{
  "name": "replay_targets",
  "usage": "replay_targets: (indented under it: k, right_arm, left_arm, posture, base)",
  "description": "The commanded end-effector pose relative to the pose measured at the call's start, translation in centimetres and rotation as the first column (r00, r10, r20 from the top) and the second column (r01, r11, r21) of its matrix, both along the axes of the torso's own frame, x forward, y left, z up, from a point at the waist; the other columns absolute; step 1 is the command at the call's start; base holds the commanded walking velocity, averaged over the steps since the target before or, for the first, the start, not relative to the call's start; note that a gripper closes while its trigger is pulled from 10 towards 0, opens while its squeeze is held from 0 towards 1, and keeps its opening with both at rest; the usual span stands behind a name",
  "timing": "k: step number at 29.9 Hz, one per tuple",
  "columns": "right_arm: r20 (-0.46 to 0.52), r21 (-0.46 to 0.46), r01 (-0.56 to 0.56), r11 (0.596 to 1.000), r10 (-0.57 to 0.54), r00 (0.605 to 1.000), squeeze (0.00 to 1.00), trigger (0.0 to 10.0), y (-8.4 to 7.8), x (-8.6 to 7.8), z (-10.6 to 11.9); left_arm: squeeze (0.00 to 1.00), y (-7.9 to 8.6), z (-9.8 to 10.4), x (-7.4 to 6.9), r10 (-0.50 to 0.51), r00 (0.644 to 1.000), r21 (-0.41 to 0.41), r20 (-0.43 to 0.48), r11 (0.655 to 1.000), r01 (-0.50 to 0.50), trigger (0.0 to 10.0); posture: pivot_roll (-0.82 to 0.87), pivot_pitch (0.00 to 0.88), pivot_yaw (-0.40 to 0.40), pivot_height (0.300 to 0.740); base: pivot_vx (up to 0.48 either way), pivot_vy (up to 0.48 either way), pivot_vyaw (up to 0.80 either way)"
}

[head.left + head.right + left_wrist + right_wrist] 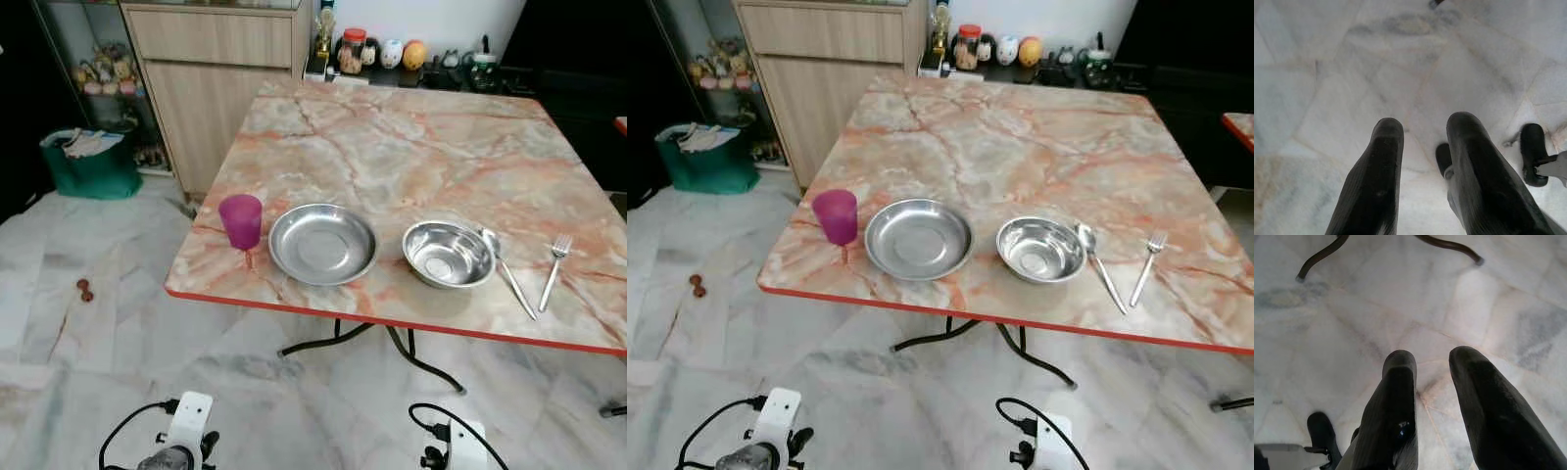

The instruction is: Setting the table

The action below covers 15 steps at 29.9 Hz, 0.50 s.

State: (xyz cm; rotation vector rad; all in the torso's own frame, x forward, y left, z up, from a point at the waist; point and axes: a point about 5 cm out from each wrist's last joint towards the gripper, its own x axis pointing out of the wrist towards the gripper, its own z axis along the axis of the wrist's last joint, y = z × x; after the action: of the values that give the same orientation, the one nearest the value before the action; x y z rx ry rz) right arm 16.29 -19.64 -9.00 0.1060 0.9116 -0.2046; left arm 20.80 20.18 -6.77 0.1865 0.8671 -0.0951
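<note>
On the pink marble table (411, 157) a row runs along the near edge: a purple cup (241, 220), a steel plate (323, 243), a steel bowl (448, 254), a spoon (506, 270) beside the bowl, and a fork (554, 266). Both arms hang low in front of the table, over the floor. My left gripper (1422, 129) is open with nothing between its fingers. My right gripper (1432, 360) is open and empty too.
A wooden cabinet (220, 78) stands behind the table's left corner, with a green bag (90, 162) beside it. Jars and small ornaments (377, 51) line a shelf behind the table. Black table legs (372, 343) curve over the marble floor. Two small brown objects (84, 289) lie on the floor.
</note>
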Motion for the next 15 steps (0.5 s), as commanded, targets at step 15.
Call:
replay_targets:
  k: [15]
  right_arm:
    - [0.015,-0.008,0.008,1.000,-0.008,1.000,0.00,10.0,-0.30,0.13,0.14]
  left_arm:
    - [0.00,-0.05,0.03,0.10,-0.005,1.000,0.004,-0.005,1.000,0.005,10.0]
  posture:
    - [0.06,0.000,-0.041,0.740]
  base:
    - [-0.085,0.000,0.00]
